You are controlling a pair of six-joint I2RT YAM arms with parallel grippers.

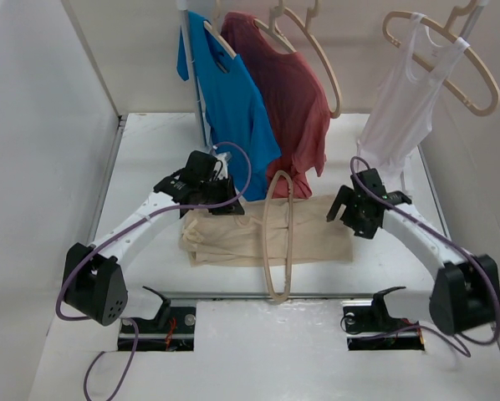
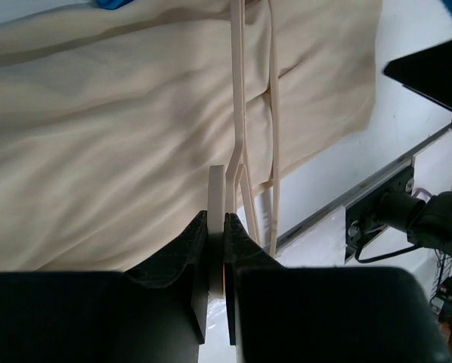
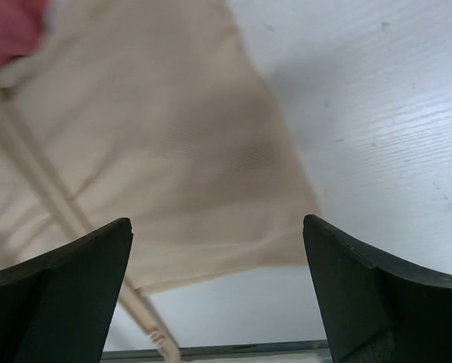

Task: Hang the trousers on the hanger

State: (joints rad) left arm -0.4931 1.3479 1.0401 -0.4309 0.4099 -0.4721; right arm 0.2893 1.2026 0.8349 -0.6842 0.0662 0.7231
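The beige trousers [image 1: 233, 238] lie folded across the middle of the table. They also show in the left wrist view [image 2: 120, 113] and the right wrist view [image 3: 173, 136]. The pale hanger [image 1: 277, 288] lies across them, its loop reaching from the red T-shirt's hem to the front rail. My left gripper [image 1: 232, 206] is above the trousers, left of their middle, shut [image 2: 224, 215] on a flat pale end of the hanger [image 2: 239, 113]. My right gripper [image 1: 342, 213] is open and empty [image 3: 218, 227], just above the trousers' right edge. A stretch of the hanger [image 3: 52, 189] shows at its left.
A blue T-shirt [image 1: 233, 100], a dull red T-shirt [image 1: 292, 92] and a white vest [image 1: 400, 100] hang on hangers at the back. White walls stand at left and right. A metal rail [image 1: 225, 295] and two black gripper rests [image 1: 158, 313] [image 1: 375, 313] line the near edge.
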